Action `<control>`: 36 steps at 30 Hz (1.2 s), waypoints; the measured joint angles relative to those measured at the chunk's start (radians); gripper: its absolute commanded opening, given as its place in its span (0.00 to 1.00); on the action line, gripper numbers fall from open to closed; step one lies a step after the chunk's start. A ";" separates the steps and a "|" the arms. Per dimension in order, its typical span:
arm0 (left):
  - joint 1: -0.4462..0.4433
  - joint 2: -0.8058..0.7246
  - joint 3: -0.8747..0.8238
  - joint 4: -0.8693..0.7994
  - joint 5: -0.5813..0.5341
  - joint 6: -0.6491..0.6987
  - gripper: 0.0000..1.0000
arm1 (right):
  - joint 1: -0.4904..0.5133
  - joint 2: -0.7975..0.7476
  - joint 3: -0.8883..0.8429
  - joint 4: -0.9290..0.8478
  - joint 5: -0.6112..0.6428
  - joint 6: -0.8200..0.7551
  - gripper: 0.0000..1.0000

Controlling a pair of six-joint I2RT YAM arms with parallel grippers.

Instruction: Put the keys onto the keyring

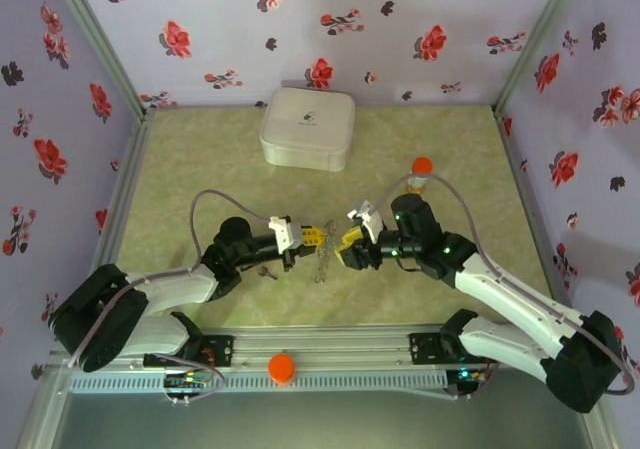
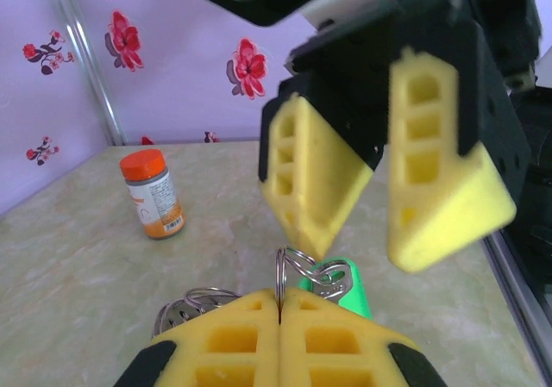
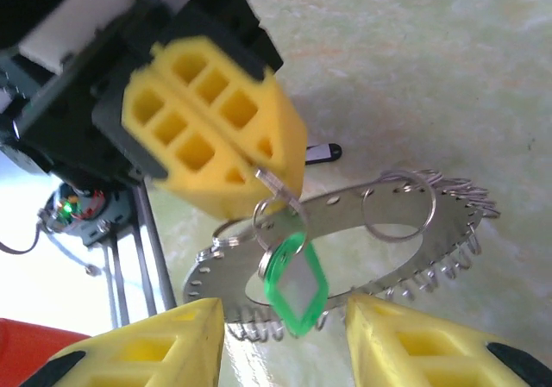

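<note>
Behind the left claw (image 3: 271, 178) — the dark key (image 3: 317, 152), only its head showing.

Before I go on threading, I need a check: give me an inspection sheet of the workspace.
Surface: pale marbled tabletop.
Job's things: green tab hangs from a small ring beside the keyring; whether threaded, cannot tell; dark key lies on the table.
Clutter: white case, orange-capped bottle.
Grippers: left gripper, fingers shut on the tab's ring; right gripper open, facing it.
Cables: grey loops by both arms, off the work.
Surroundings: floral walls, metal frame.
</note>
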 measured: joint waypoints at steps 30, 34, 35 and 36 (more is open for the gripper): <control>-0.001 0.032 0.000 0.066 -0.034 -0.067 0.00 | 0.085 0.027 -0.094 0.253 0.201 -0.155 0.06; -0.001 0.032 0.000 0.067 -0.040 -0.068 0.00 | 0.085 0.026 -0.094 0.247 0.222 -0.166 0.00; -0.001 0.032 0.000 0.067 -0.042 -0.068 0.00 | 0.085 0.026 -0.094 0.244 0.226 -0.171 0.00; -0.001 0.032 0.000 0.067 -0.042 -0.068 0.00 | 0.085 0.026 -0.094 0.243 0.230 -0.173 0.00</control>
